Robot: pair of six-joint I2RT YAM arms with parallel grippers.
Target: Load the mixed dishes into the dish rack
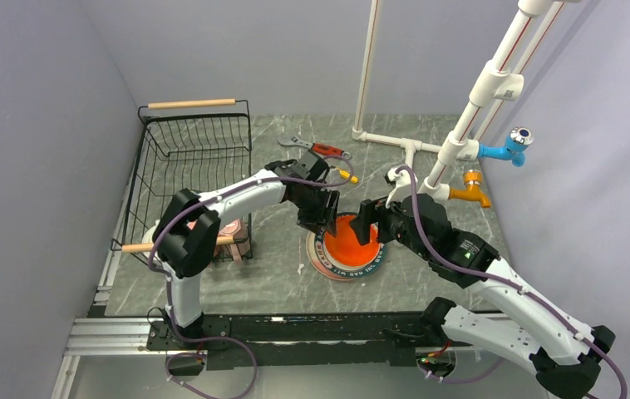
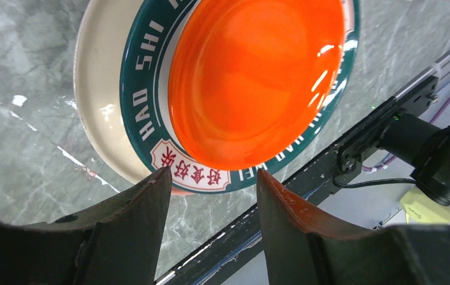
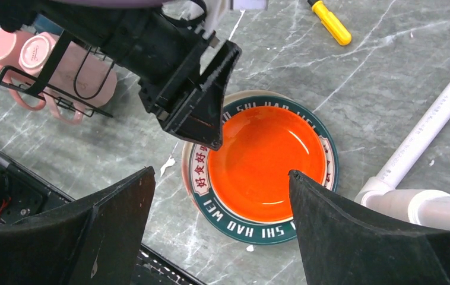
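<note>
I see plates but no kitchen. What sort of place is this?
Probably a robot practice booth, dressed like a pretend sink corner: a left arm and right arm bolted by a table, a white pipe frame with a toy-looking blue tap, and a dish rack.

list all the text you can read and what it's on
"WEI HAO SHI": green rim of the lettered-rim plate.
"好食好味", as far as I can tell: red characters on that rim's white badge.
Writing on the yellow note: too small to read.
</note>
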